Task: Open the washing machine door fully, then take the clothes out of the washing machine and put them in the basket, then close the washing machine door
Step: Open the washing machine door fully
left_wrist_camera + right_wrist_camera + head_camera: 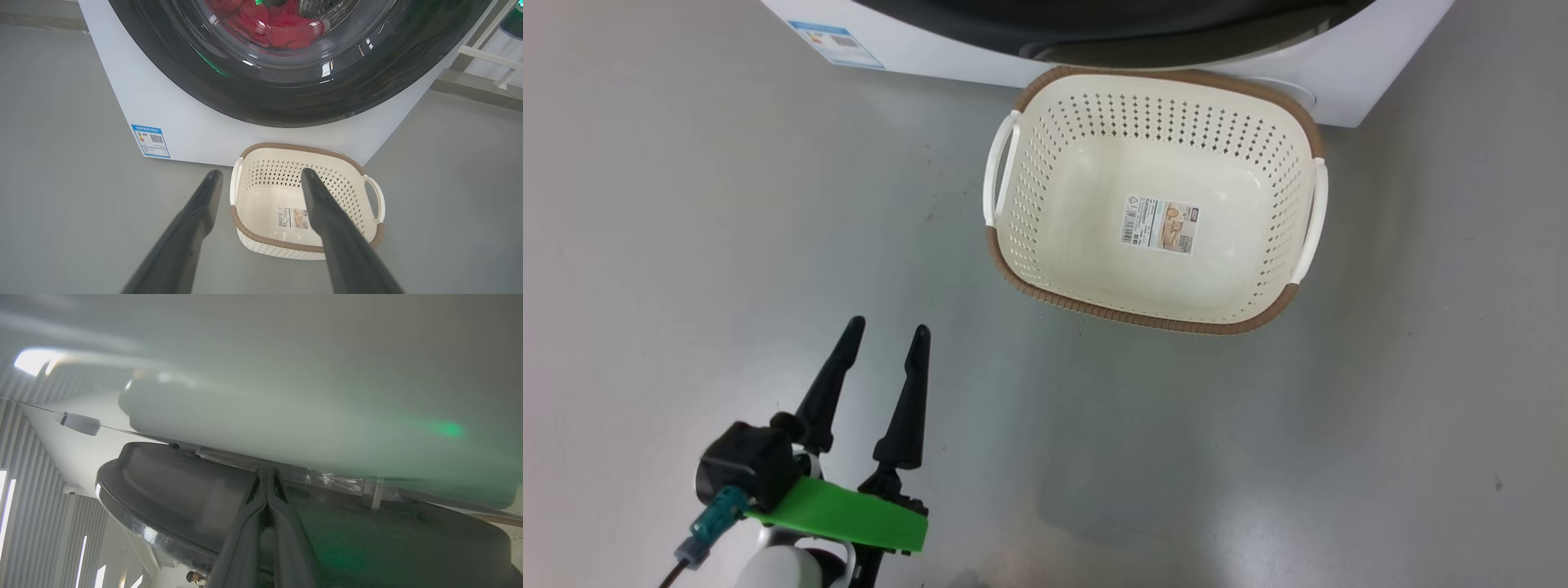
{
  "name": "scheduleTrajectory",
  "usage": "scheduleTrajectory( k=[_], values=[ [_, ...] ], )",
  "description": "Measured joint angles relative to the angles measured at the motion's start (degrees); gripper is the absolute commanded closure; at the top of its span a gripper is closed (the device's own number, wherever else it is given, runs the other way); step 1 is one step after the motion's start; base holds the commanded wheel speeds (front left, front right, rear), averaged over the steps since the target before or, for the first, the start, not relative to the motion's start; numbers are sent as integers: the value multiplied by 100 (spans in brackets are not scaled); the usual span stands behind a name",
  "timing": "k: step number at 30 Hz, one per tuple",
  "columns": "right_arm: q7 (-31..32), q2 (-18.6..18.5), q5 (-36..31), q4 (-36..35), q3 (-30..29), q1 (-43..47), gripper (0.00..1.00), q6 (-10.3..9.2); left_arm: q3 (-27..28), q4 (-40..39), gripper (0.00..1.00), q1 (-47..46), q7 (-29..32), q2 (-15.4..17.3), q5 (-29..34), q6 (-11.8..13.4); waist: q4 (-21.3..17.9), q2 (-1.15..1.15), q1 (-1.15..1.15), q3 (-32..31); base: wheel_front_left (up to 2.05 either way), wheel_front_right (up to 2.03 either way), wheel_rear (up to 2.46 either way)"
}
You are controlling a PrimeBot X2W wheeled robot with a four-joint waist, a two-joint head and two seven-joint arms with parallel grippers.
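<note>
Grey floor [686,245] is seen under the basket [1160,323], set just before the washing machine [196,122]. Red clothes [282,28] are seen behind the glass of the washing machine door [286,107]. The left end effector [887,327] is held wide open, gripping nothing, near the basket; the right end effector [267,472] is closed tight, fingers together, at the door's rim.

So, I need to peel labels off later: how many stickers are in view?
2. A blue label on the washing machine's white front, low by its corner; a barcode label on the basket's floor. More may be hidden on unseen sides.
</note>
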Motion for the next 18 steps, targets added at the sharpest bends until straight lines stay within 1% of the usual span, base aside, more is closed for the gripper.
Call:
scheduleTrajectory(
  k=[7,18],
  values=[
    [151,-14,-55,56,167,46,100,-1,-21,5,0,-15,0,-1,-31,0,7,0,0,-140,0,0,0],
    [361,102,-119,-363,281,975,100,-1,-45,26,0,71,0,0,69,0,-76,0,0,-636,0,0,0]
  ],
)
